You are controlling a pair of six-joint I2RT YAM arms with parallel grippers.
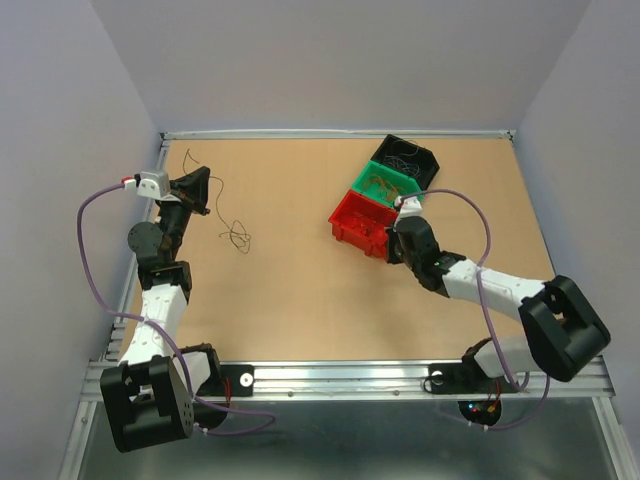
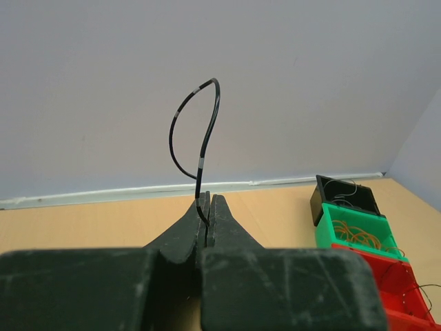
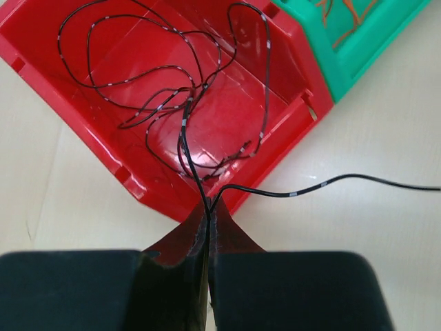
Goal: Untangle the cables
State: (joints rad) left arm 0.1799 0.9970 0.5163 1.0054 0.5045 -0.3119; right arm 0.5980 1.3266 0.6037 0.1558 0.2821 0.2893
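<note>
My left gripper (image 1: 197,186) sits at the table's far left, shut on one end of a dark cable (image 1: 238,234) that trails in curls across the wood. In the left wrist view this cable (image 2: 201,148) loops up from the closed jaws of the left gripper (image 2: 208,201). My right gripper (image 1: 392,226) hovers at the near edge of the red bin (image 1: 352,212). It is shut on a dark cable (image 3: 186,131). That cable tangles inside the red bin (image 3: 89,131), and one strand (image 3: 344,179) runs off to the right from the right gripper (image 3: 209,207).
A green bin (image 1: 392,190) holding orange-brown cables (image 2: 357,238) and a black bin (image 1: 428,158) with thin wires stand in a row behind the red bin. Grey walls close the table on the left, back and right. A metal rail runs along the near edge.
</note>
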